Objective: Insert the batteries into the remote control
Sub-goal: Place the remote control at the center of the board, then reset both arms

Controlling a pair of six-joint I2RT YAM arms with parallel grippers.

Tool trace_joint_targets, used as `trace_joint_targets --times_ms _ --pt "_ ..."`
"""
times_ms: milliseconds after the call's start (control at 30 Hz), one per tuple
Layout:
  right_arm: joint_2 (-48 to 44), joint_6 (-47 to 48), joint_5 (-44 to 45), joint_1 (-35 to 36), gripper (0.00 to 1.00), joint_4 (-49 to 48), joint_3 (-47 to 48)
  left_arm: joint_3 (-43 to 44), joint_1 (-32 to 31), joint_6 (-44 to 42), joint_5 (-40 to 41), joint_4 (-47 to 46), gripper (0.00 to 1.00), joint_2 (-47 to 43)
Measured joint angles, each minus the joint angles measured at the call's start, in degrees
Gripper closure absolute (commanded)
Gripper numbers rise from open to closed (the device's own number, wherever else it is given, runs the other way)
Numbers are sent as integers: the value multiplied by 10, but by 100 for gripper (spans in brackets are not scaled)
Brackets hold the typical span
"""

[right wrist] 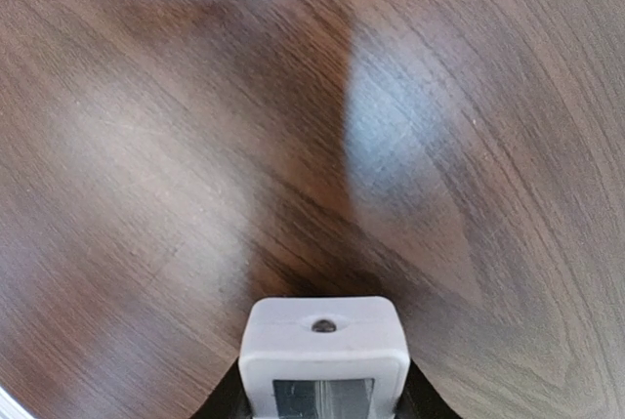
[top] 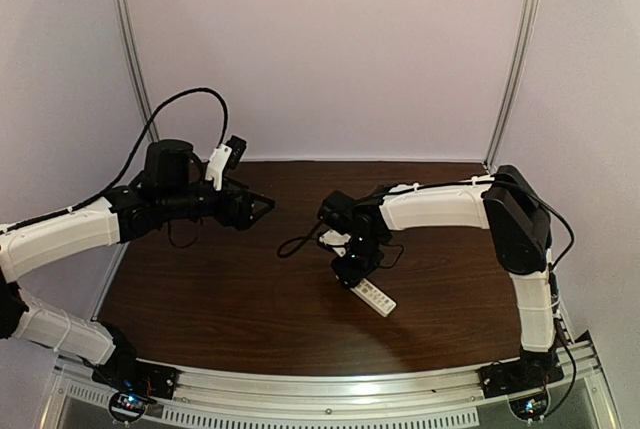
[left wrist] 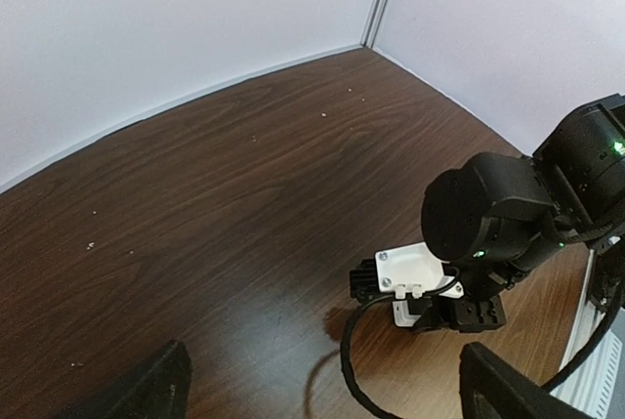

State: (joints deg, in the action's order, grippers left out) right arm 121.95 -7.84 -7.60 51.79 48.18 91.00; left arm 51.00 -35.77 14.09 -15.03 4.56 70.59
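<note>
The remote control [top: 376, 297] is a slim white handset lying aslant near the table's middle right. My right gripper [top: 352, 271] is shut on one end of it. In the right wrist view the remote's end [right wrist: 323, 346], with a small dark emitter and a pale screen, sits between the dark fingers [right wrist: 221, 401] just above the wood. My left gripper [top: 256, 206] is open and empty, held above the table at the back left; its fingertips [left wrist: 161, 385] stand wide apart in the left wrist view. The batteries are out of view.
The brown wooden table [top: 230, 289] is bordered by white walls with metal posts [top: 515, 59] at the back corners. The right arm's wrist with its white camera mount [left wrist: 412, 271] and a black cable [left wrist: 356, 370] shows in the left wrist view.
</note>
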Motion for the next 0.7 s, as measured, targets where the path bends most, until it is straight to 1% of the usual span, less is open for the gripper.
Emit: trace_joint_targets --times_ms 67,267,400,500,567,633,667,700 --pt "0 0 0 0 57 0 0 0 0 0 4 0 2 0" --pt "1 -1 0 2 53 -5 0 0 0 0 20 3 3 0" --pt "1 -1 1 3 44 -7 1 0 0 0 27 3 3 0" --pt "1 -2 -1 3 33 -10 3 0 0 0 30 3 3 3" --pt "1 -5 -3 3 18 -11 5 0 0 2 31 6 2 8" --pt "1 -7 -6 3 5 -11 11 0 3 5 31 14 3 14" --pt "1 -11 -7 3 1 -12 15 1 5 7 30 19 3 17" --pt "-2 -9 -9 3 1 -15 19 1 10 11 28 26 3 19"
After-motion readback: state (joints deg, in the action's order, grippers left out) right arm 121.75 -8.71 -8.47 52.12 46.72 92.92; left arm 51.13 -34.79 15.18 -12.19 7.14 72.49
